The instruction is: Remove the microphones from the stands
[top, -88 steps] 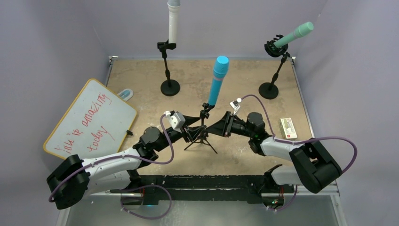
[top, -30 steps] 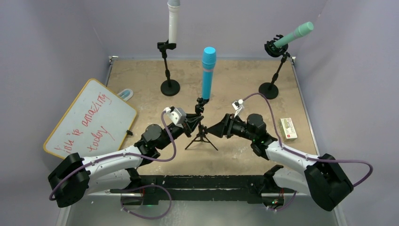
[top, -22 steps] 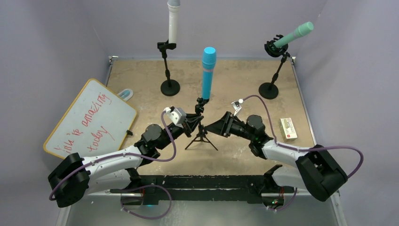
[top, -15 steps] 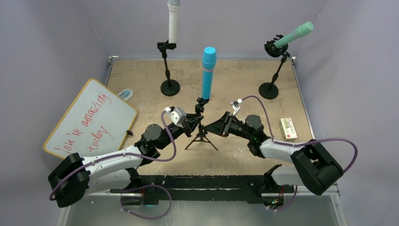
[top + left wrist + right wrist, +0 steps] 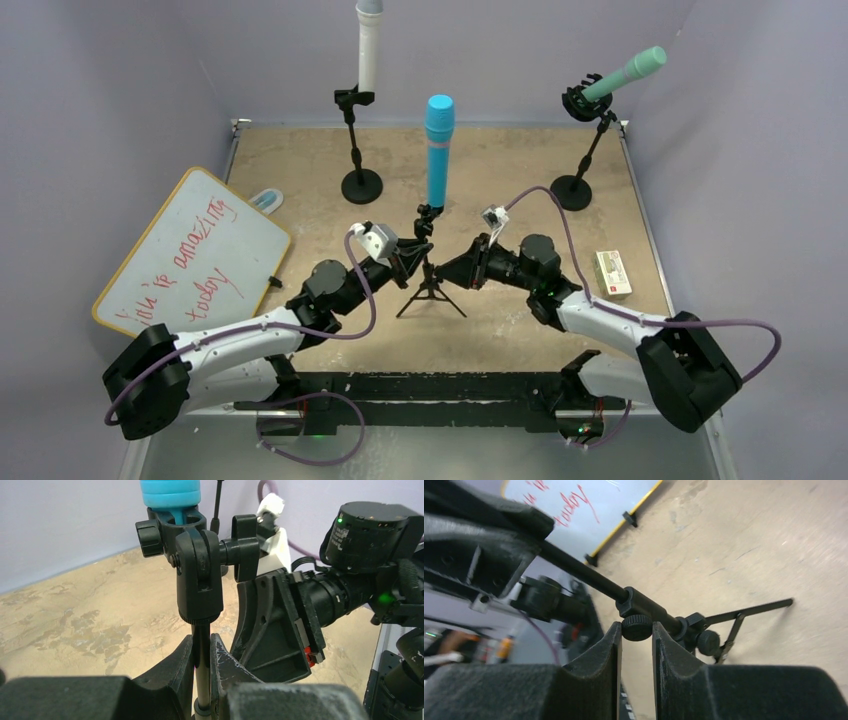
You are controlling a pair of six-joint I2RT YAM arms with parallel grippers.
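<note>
Blue microphone (image 5: 437, 150) in stand (image 5: 431, 296) | left gripper (image 5: 202, 652) — grips pole (image 5: 201, 632) | right gripper (image 5: 636, 636) — pinches knob (image 5: 636, 627)

The mic (image 5: 438, 150) is bright blue, a slim cylinder with a rounded head. It stands nearly upright, head up, just above the centre of the top view. Its lower end sits in the black clip (image 5: 192, 527) of a small black tripod stand (image 5: 431, 292). The stand's thin pole rises from three splayed legs at centre frame.
</note>
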